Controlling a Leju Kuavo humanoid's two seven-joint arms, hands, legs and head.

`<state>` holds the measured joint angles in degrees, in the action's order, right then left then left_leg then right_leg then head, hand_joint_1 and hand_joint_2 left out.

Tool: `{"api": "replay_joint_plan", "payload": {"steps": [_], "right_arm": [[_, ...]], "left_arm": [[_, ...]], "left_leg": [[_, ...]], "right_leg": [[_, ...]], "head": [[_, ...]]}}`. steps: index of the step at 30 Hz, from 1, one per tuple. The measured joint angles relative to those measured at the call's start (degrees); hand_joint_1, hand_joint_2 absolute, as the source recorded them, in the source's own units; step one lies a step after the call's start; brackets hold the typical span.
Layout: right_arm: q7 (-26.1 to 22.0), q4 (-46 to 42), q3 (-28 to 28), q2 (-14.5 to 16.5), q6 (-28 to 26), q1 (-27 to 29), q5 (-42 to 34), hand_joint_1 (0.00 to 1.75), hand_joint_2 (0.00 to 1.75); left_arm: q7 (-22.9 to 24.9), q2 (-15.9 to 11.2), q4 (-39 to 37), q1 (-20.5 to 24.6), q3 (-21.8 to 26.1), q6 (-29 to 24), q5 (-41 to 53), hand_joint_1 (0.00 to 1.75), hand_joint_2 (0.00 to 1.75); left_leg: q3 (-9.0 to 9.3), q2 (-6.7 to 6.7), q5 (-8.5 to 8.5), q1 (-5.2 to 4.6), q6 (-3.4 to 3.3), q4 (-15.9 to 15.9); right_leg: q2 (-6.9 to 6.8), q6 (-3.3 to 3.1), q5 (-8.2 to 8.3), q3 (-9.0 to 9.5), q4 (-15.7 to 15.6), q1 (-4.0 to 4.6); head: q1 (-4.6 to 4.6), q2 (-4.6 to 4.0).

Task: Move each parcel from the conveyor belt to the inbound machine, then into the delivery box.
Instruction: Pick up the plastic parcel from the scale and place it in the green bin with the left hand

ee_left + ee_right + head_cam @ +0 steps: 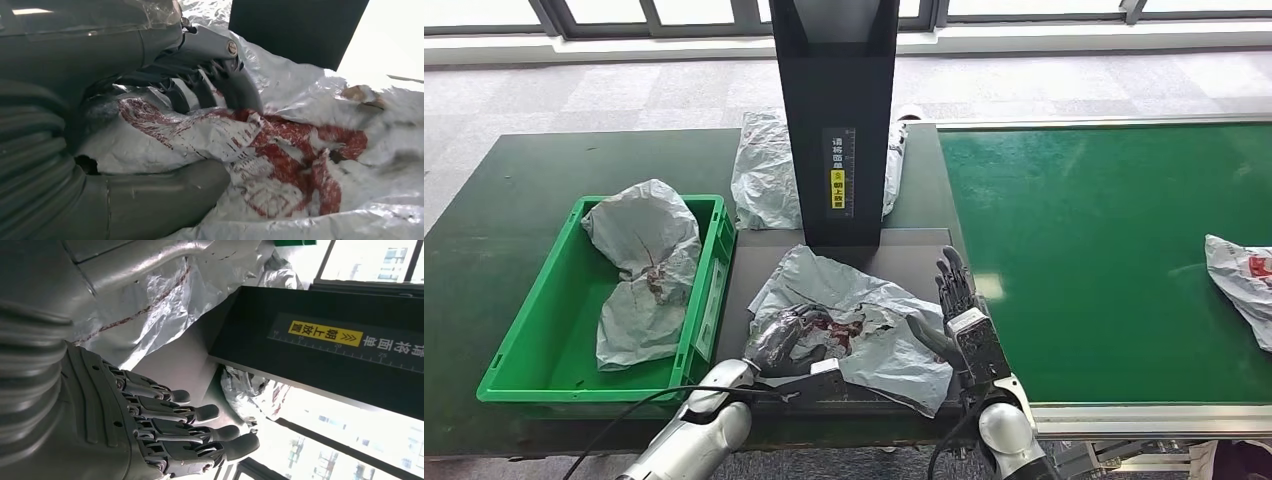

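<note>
Four grey parcels (854,320), one under the gripping left robot hand (786,340); right robot hand (954,295) spread.

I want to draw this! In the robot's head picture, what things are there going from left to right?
Green crate with a parcel inside → parcel under the left hand → right hand → green conveyor belt → parcel on the belt.
</note>
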<state>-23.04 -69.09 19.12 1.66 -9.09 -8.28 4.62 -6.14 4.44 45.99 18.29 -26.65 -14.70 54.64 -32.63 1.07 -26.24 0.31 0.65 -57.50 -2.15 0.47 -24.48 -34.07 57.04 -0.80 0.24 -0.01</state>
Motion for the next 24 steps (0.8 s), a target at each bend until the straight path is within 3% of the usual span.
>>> {"api": "replay_joint_plan", "payload": {"steps": [5,11,16,24], "right_arm": [[0.7,-1.5,-1.0,0.0,-1.0,2.3,0.4,0.00,1.75],[1.2,-3.6,-2.0,0.0,-1.2,4.5,0.7,0.00,1.75],[1.3,-4.2,-2.4,0.4,-1.0,4.7,0.5,0.00,1.75],[1.6,-5.8,-3.6,0.9,-0.1,6.1,-0.2,0.00,1.75]], "left_arm": [[0.2,-0.1,3.2,-1.1,1.5,-9.8,-0.6,1.75,1.75],[0.5,-0.8,14.0,-2.5,5.6,-23.1,3.0,1.75,1.75],[1.5,-0.8,25.6,-2.7,12.3,-25.4,19.2,1.75,1.75],[3.6,-2.0,41.5,-4.2,21.8,-25.5,32.5,1.75,1.75]], "left_leg": [[0.16,0.13,0.09,0.00,0.13,0.0],[-0.16,0.19,0.10,0.03,0.18,0.0],[-0.21,0.22,0.10,0.07,0.19,0.0],[-0.32,0.27,0.08,0.09,0.21,0.0]], "right_leg": [[0.15,-0.08,0.12,-0.26,0.1,0.05],[0.23,-0.12,0.13,-0.56,0.1,0.17],[0.27,-0.13,0.13,-0.64,0.1,0.17],[0.30,-0.17,0.10,-0.70,0.1,0.17]], "head": [[-0.01,0.00],[-0.01,0.00],[0.00,0.01],[0.01,0.01]]}}
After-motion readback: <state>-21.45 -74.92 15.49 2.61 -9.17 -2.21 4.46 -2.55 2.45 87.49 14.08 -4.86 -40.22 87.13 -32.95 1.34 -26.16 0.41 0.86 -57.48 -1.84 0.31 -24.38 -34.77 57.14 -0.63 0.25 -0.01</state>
